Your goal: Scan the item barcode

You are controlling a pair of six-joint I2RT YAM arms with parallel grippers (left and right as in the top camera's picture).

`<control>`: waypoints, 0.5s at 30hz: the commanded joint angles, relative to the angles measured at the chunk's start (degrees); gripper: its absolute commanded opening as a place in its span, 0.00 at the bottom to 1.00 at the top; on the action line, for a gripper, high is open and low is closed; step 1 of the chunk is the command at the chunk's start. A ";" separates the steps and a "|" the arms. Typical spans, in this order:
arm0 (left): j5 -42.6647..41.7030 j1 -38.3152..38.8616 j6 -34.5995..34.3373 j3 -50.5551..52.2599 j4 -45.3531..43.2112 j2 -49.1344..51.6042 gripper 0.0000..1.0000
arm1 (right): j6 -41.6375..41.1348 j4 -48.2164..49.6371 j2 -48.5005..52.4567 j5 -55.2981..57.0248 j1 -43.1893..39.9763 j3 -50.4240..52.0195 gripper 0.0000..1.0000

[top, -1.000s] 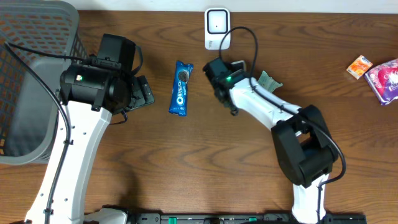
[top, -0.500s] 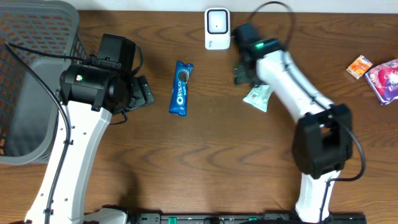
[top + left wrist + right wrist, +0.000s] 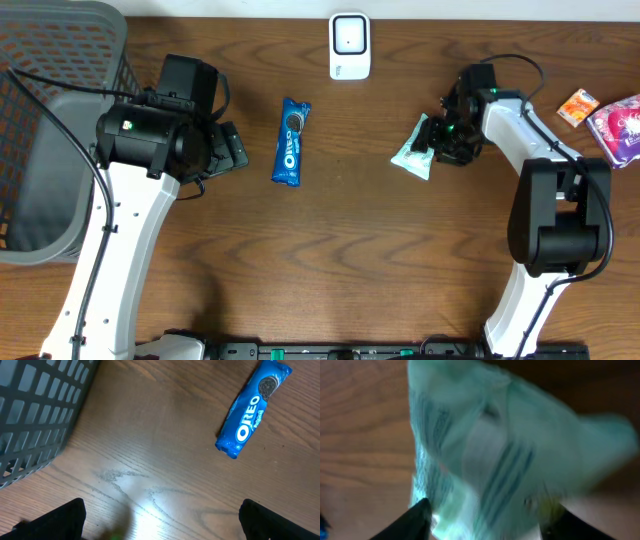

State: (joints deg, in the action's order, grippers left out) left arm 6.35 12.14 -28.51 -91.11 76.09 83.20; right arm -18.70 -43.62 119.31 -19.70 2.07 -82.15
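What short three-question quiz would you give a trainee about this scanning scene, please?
1. True or false: the left gripper is open, with nothing between its fingers.
2. Which item shows between the fingers of the right gripper in its wrist view? A) a red can B) a mint-green packet C) a banana
3. Fill in: the blue pack lying flat in the left wrist view is labelled ____.

Key: 1 true; 2 B; 3 Oreo.
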 commanded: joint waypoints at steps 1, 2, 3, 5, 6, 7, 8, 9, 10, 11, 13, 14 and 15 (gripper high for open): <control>0.35 -0.24 -0.31 -0.26 0.15 -0.48 0.98 | 0.81 5.95 0.07 -4.09 -0.59 3.74 0.38; 0.35 -0.24 -0.31 -0.26 0.17 -0.48 0.98 | 0.87 6.82 0.07 -3.50 -0.57 3.98 0.17; 0.35 -0.24 -0.31 -0.26 0.15 -0.48 0.98 | 1.57 7.17 0.07 -2.80 -0.57 3.89 0.03; 0.35 -0.24 -0.31 -0.26 0.17 -0.48 0.98 | 2.78 6.51 0.04 -2.69 -0.57 3.02 0.01; 0.35 -0.24 -0.31 -0.26 0.17 -0.48 0.98 | 3.34 4.61 0.04 -2.62 -0.57 1.49 0.01; 0.35 -0.24 -0.31 -0.26 0.17 -0.48 0.98 | 3.93 3.52 0.04 -2.43 -0.50 0.48 0.01; 0.35 -0.24 -0.31 -0.26 0.17 -0.48 0.98 | 4.17 2.05 0.04 -1.40 -0.42 -0.83 0.01; 0.35 -0.24 -0.28 -0.26 0.15 -0.48 0.98 | 4.20 0.63 -0.02 0.17 -0.28 -2.01 0.01; 0.35 -0.24 -0.31 -0.26 0.15 -0.48 0.98 | 4.20 -1.86 -0.07 3.69 0.04 -4.07 0.01; 0.35 -0.24 -0.31 -0.26 0.17 -0.48 0.98 | 4.20 -4.04 -0.13 7.41 0.48 -5.97 0.01; 0.35 -0.24 -0.31 -0.26 0.17 -0.48 0.98 | 3.74 -9.92 -0.15 22.12 2.71 -10.82 0.01; 0.35 -0.24 -0.31 -0.26 0.17 -0.48 0.98 | 2.19 -12.46 -0.15 31.26 4.39 -12.55 0.01; 0.35 -0.24 -0.31 -0.26 0.15 -0.48 0.98 | 0.09 -14.73 -0.15 40.87 6.60 -13.60 0.01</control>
State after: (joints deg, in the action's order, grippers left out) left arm 6.37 12.14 -28.51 -91.11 76.05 83.15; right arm -15.79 -54.61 118.89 -5.52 3.90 -91.46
